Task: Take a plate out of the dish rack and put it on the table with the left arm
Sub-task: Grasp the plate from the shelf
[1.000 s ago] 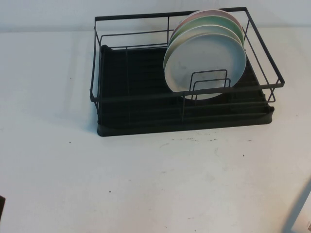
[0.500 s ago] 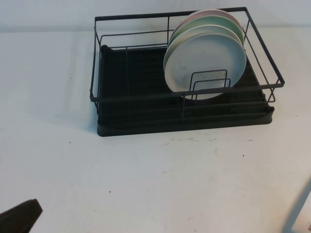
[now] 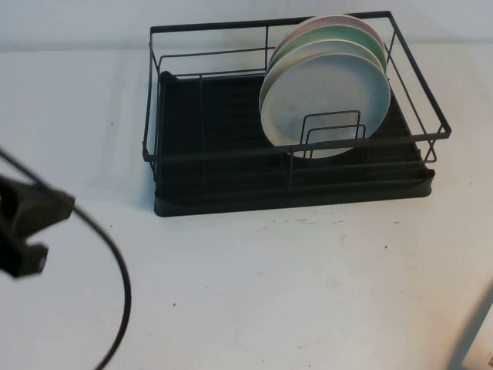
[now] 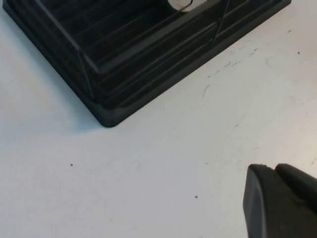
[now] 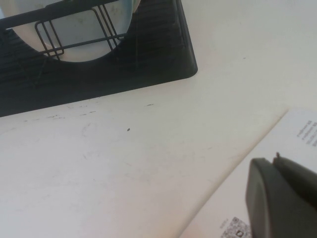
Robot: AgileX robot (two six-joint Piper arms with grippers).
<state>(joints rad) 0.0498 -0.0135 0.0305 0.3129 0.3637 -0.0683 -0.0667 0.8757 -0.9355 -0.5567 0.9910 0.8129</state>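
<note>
The pale grey plate stands upright at the front of a stack in the right half of the black dish rack. Behind it are a mint-green plate and a pink plate. My left arm hangs over the white table at the left, in front of and left of the rack, far from the plate. In the left wrist view the left gripper is shut and empty above the table, with the rack's corner ahead. The right gripper is shut and empty near the table's front right edge.
A loose black cable loops down from the left arm over the front left of the table. A white sheet with a printed code lies on the table by the right gripper. The rack's left half holds no plates.
My left arm has risen from the bottom-left corner and moved forward toward the rack, and its cable now shows. The plates, the rack and the right arm have not moved.
</note>
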